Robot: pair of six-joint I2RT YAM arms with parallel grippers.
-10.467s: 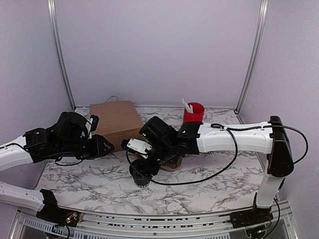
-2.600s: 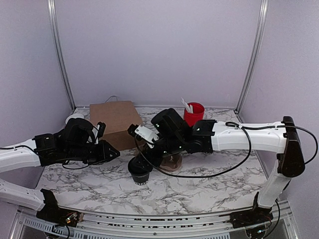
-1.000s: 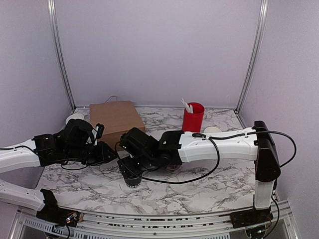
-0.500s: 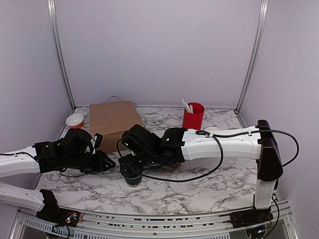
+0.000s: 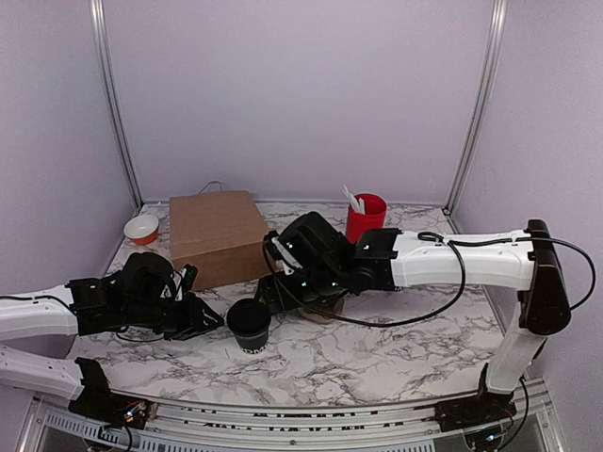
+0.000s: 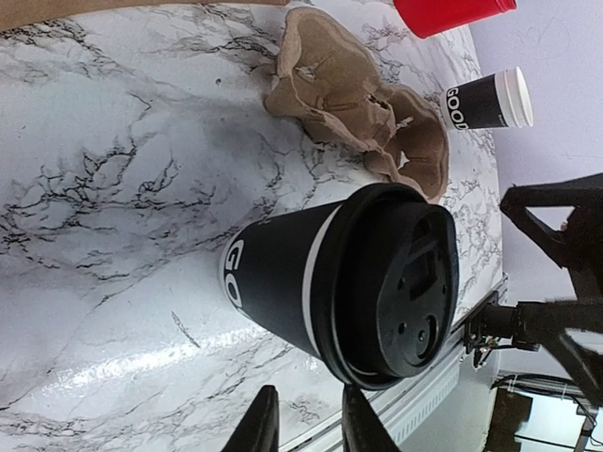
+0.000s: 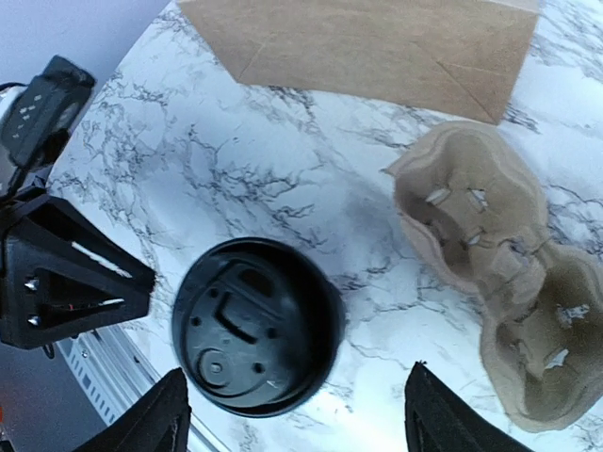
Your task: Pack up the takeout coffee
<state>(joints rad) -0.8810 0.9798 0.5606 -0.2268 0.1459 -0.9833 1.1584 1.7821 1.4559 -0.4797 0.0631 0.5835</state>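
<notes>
The takeout coffee (image 5: 249,323) is a black paper cup with a black lid, standing upright on the marble table (image 5: 377,348). My left gripper (image 5: 215,316) lies low just left of it, jaws narrowly open and empty. In the left wrist view the takeout coffee (image 6: 339,282) stands just beyond that gripper (image 6: 306,433), apart from its fingertips. My right gripper (image 5: 271,294) hovers above and to the right of the cup. In the right wrist view its fingers (image 7: 151,424) stand wide apart over the lid (image 7: 256,325) without touching it.
A brown paper bag (image 5: 217,235) lies behind the cup. A cardboard cup carrier (image 5: 325,306) sits under the right arm. The red cup with white utensils (image 5: 366,218) stands at the back, a small bowl (image 5: 141,227) at back left, and a black cup with a white lid beyond the carrier.
My right gripper has drawn back up and to the right, off the cup, which now stands in plain sight. The left arm has moved nearer and lower, beside the cup.
</notes>
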